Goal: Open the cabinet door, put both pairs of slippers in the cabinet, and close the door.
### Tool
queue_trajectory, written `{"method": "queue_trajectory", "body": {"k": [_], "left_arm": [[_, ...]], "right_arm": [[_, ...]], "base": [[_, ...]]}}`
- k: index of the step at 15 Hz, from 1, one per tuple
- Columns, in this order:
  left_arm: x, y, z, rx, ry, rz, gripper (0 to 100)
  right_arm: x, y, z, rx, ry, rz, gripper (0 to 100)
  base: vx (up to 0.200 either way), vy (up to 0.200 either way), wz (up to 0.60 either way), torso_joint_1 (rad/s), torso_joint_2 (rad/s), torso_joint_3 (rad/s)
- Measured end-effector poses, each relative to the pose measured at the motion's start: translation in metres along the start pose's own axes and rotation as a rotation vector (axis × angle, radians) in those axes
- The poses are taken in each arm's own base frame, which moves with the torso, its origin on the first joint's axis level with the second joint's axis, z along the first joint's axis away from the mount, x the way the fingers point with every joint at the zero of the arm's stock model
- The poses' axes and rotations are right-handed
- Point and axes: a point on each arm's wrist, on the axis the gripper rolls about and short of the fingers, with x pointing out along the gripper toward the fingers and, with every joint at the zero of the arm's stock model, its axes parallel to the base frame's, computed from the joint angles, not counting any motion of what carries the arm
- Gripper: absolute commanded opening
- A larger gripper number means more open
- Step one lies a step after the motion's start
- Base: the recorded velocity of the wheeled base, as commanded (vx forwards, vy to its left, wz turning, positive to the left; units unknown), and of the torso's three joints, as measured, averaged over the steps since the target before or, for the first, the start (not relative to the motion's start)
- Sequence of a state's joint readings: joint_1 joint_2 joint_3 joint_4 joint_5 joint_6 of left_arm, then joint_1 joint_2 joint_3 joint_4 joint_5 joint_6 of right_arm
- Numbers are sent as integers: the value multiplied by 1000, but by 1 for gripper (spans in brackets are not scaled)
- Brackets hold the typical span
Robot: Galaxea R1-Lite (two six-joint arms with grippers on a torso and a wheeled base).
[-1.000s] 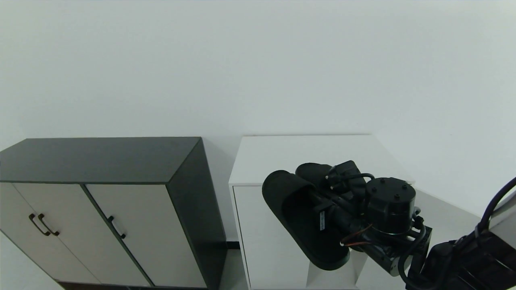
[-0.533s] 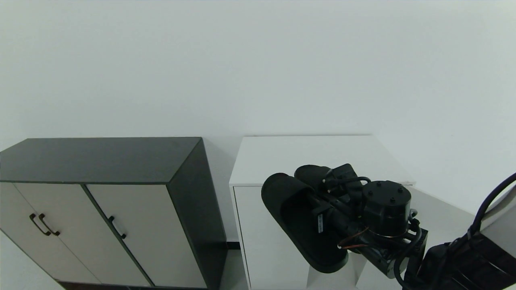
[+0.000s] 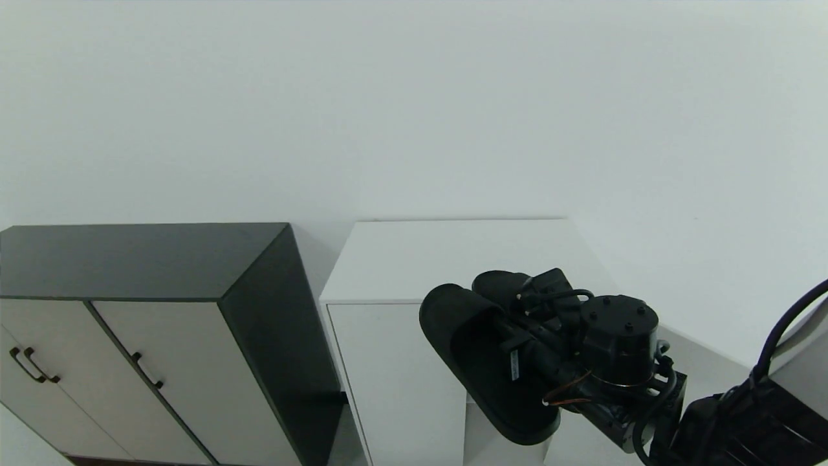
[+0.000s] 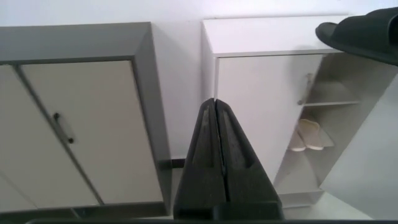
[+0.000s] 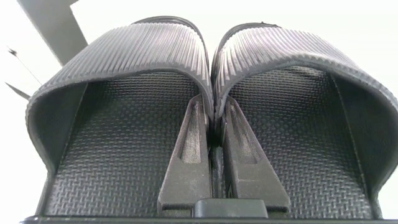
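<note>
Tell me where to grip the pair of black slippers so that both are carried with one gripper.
Pinch the two inner strap edges, which touch where the black slippers lie side by side. Come from the heel end, one finger under each strap, as the right gripper does now, shut on both.

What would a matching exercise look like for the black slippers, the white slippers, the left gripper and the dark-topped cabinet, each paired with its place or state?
1 black slippers
2 white slippers
3 left gripper
4 dark-topped cabinet

A inside the white cabinet
B shut, empty
C doors closed
D clamped by the right gripper

Pairs: 1-D, 2-A, 3-B, 4-C
</note>
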State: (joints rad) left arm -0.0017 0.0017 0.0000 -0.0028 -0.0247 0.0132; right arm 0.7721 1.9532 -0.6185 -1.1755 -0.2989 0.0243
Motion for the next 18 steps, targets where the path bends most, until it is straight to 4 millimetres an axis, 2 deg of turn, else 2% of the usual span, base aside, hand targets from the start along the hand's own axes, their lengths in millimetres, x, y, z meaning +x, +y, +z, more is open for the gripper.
{"method": "queue_trajectory", "body": {"k": [4,11,18], "left_arm": [[0,0,0,-1,0,1,0],[0,0,0,-5,0,0,0],[0,0,0,-6,0,0,0]], "right_arm": [[-2,2,-2,-11,8,8,0],[-15,1,-2,-15,18,17,0],[-19,0,-5,-39,29,19,0]], "base": [[0,-200,0,2,2,7],[0,0,0,0,0,0],[0,0,0,0,0,0]]}}
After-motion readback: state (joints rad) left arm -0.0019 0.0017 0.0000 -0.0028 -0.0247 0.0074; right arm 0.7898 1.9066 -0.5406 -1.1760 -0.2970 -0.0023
